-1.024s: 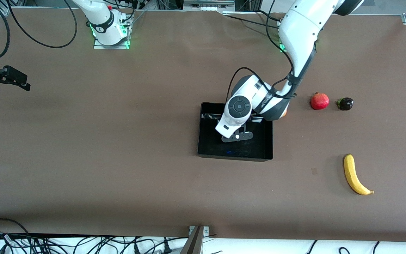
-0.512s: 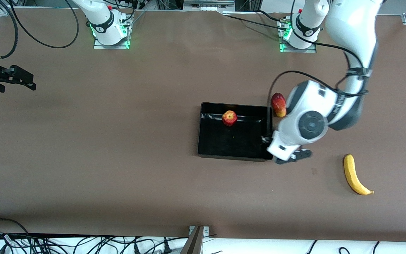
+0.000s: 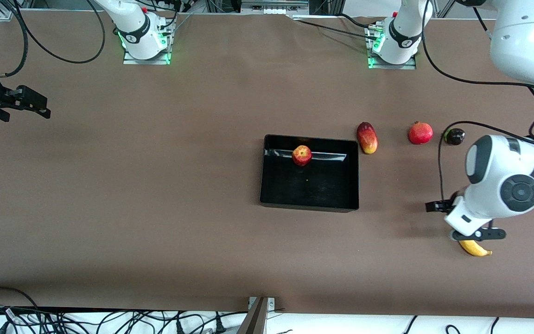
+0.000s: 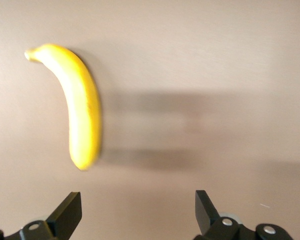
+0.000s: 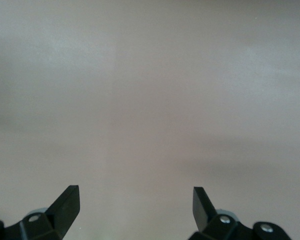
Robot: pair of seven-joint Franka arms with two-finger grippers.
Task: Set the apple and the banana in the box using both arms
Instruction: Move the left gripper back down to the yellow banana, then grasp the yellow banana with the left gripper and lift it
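Yellow banana point(image 4: 79, 105) lies at eleven o'clock off our spread, empty left gripper point(image 4: 138, 212), so we risk nudging it aside; our right gripper point(image 5: 135, 207) waits, fingers spread, with the apple point(image 3: 301, 155) already in the box point(image 3: 336, 204).

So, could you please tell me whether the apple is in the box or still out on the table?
In. The apple sits inside the box, close to the wall toward the robots' bases.
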